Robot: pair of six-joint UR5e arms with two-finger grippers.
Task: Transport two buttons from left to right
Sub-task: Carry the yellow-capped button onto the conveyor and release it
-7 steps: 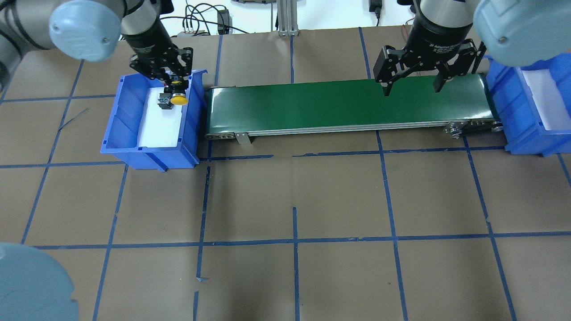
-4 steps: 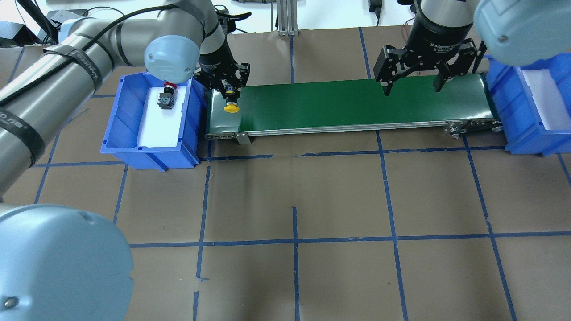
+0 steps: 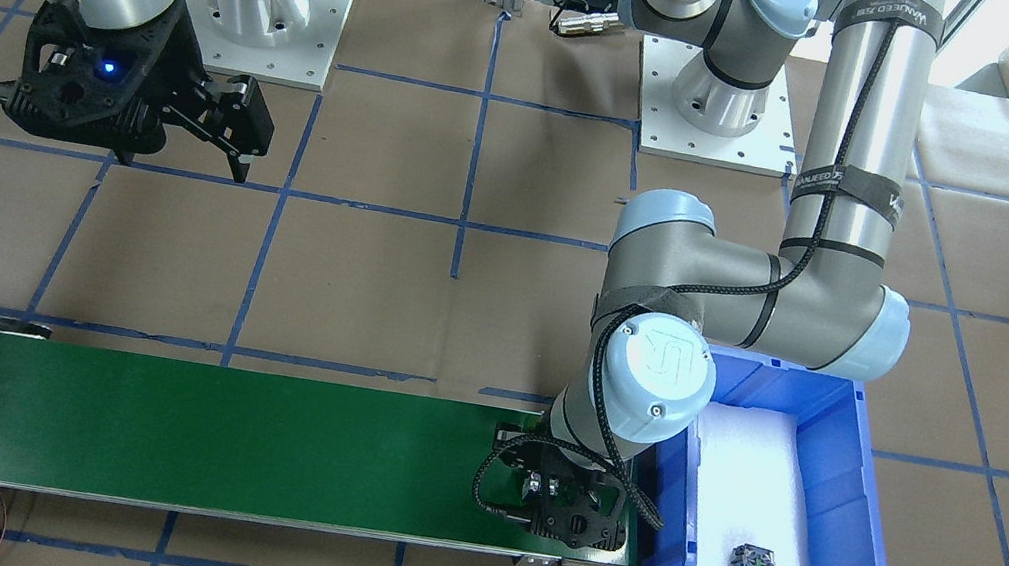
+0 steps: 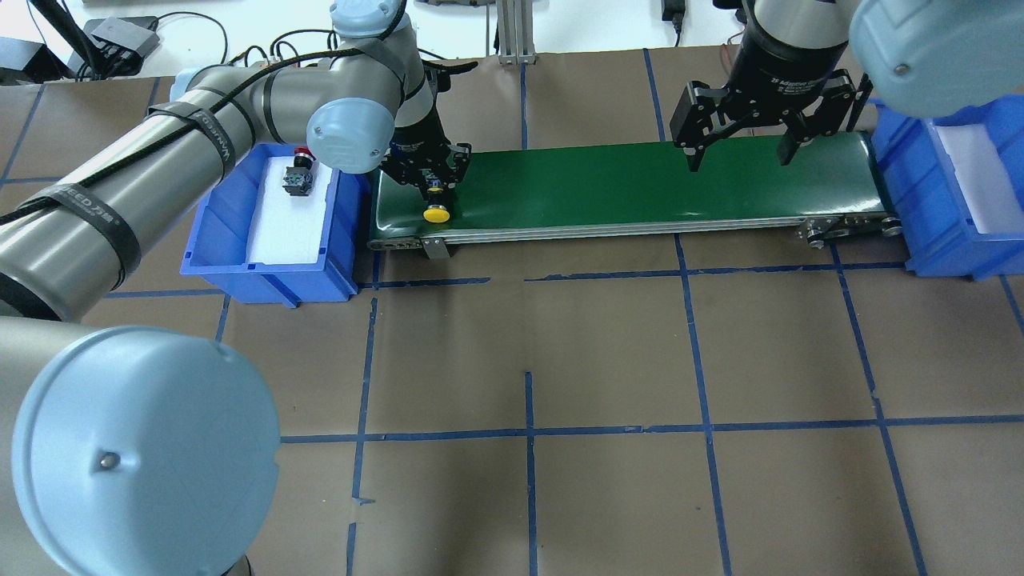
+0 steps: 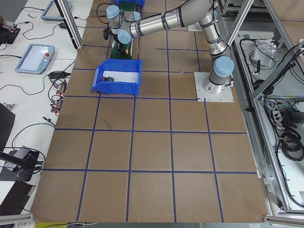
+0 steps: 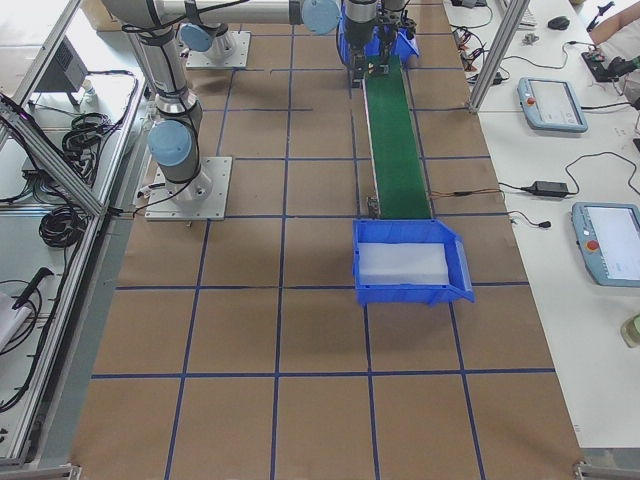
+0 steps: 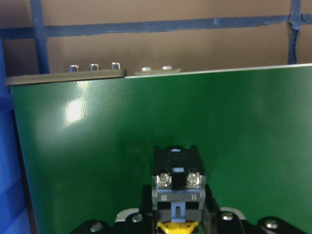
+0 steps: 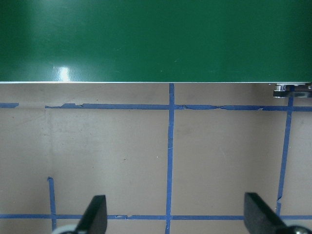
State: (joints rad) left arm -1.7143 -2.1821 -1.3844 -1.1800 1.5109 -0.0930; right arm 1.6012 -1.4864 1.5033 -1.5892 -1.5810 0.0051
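Table (image 4: 608, 360), brown with blue tape grid, bears green conveyor (image 4: 624, 180).

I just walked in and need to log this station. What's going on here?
The left gripper is shut on the yellow button, holding it low over the left end of the green belt, just beside the left blue bin. The red button lies in that bin, not yet moved. The right gripper hangs open over bare table beside the belt's right end, next to the right blue bin.
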